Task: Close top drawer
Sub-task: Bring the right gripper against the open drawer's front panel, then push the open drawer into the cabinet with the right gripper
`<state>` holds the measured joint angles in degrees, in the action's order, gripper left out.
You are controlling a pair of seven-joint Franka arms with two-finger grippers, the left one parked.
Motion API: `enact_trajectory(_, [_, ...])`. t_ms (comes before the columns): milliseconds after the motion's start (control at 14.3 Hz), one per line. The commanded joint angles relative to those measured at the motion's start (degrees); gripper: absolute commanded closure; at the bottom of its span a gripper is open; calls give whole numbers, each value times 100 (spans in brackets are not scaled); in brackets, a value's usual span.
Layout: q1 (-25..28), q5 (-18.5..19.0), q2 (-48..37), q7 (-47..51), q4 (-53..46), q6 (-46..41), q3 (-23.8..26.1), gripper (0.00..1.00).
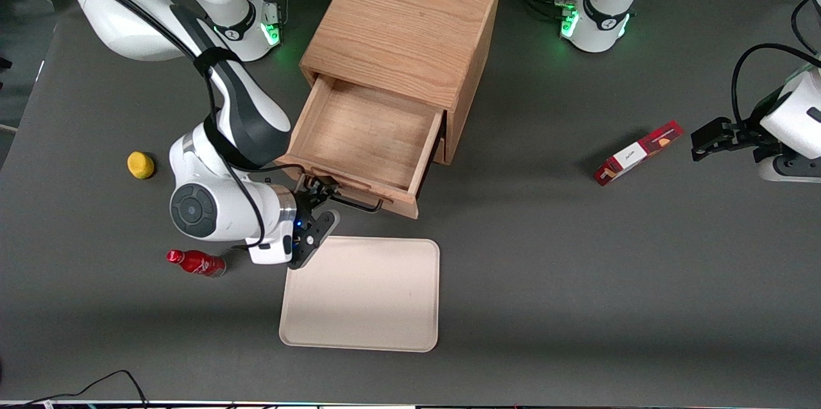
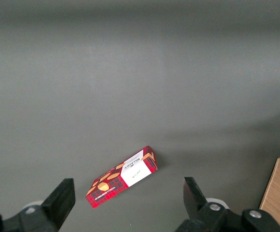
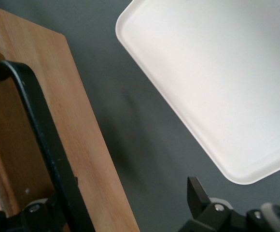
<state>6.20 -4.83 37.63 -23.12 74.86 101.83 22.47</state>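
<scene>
1. The top drawer (image 1: 365, 140) stood pulled well out of the cabinet (image 1: 410, 31), its front facing the front camera and slightly toward the working arm's end of the table.
2. The gripper (image 1: 319, 199) sat right at the drawer front, at the end of the handle (image 1: 359, 204) nearer the working arm, above the gap between drawer and tray (image 1: 362, 293).
3. Its fingers were spread wide; in the right wrist view the handle (image 3: 43, 140) passed close by one finger (image 3: 53, 212), the other finger standing apart, gripping nothing.
4. The handle's long axis ran along the drawer front; the drawer's sliding axis ran crosswise to it, into the cabinet.
5. Closing probably called for a push from the gripper against the front, toward the cabinet.
</scene>
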Motion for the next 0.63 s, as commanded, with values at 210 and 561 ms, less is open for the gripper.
enact_trajectory(210, [4, -44, -563, 360, 915, 196, 257, 0])
enact_trajectory(561, [22, -53, -879, 686, 1398, 241, 443, 0])
